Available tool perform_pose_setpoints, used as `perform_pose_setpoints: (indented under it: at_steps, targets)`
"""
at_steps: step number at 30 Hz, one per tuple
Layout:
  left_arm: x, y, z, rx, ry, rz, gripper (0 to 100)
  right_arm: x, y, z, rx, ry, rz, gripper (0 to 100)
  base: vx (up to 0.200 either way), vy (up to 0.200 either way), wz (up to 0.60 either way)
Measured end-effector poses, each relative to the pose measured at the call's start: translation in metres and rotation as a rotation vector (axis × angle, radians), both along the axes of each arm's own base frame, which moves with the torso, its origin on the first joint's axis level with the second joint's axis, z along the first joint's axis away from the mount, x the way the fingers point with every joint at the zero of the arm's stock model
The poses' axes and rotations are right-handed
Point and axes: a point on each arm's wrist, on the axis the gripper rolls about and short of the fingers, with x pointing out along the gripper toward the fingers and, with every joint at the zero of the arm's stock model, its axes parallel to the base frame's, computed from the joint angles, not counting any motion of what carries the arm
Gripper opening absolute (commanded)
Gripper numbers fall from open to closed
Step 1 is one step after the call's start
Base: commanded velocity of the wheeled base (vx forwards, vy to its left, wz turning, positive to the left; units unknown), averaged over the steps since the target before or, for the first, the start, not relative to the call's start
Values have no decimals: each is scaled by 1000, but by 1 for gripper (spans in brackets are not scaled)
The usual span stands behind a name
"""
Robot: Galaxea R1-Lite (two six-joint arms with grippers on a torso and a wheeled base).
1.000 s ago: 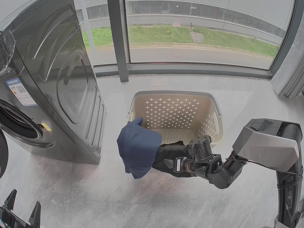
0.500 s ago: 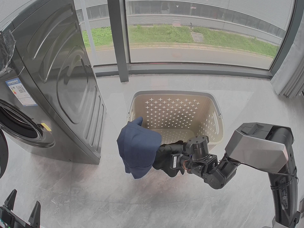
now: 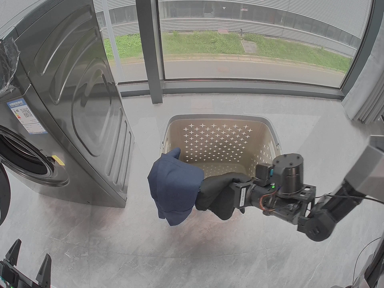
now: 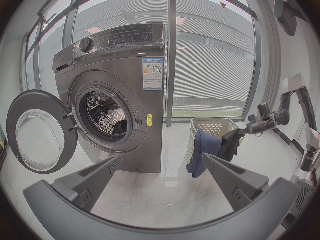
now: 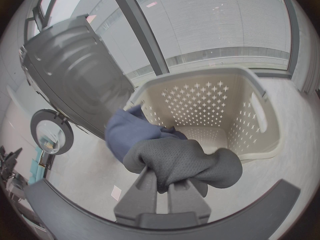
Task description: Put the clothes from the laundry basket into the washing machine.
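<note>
Just over the near rim of the laundry basket [image 3: 224, 119], the right end effector [image 5: 166, 180] is clamped on a grey cloth [image 3: 218, 193], maybe touching the blue cloth [image 3: 174, 189] draped there. The left end effector [image 4: 160, 155] is spread apart, far from the basket.

One washing machine [image 3: 60, 101] with one round door [image 4: 40, 134], one laundry basket [image 3: 218, 141], two garments, one blue garment [image 3: 174, 189] and one dark grey garment [image 3: 216, 195], two claws, the left claw [image 4: 160, 155] and the right claw [image 5: 162, 187].

Soft daylight from the window [image 3: 248, 33] lays faint shadows on the floor [image 3: 120, 241]; wrist views bulge, darkening at edges.
</note>
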Motion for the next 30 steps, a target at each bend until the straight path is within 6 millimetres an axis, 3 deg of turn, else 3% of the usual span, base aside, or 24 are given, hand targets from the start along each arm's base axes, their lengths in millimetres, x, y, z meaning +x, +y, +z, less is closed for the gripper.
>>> perform_pose_setpoints:
  at_steps: [8, 14, 19, 30]
  targets:
    - [0, 0, 0, 4, 0, 0, 100, -57, -37, 66, 99, -143, 59, 0, 0, 0, 0]
    - [0, 0, 0, 4, -1, -1, 100, -93, -62, 101, 122, -291, 129, 0, 0, 0, 0]
    - [0, 0, 0, 1, -1, -1, 100, -110, -71, 116, 155, -363, 177, 0, 0, 0, 0]
    - [0, 0, 0, -9, -1, 0, 100, -121, -76, 117, 167, -374, 193, 0, 0, 0, 0]
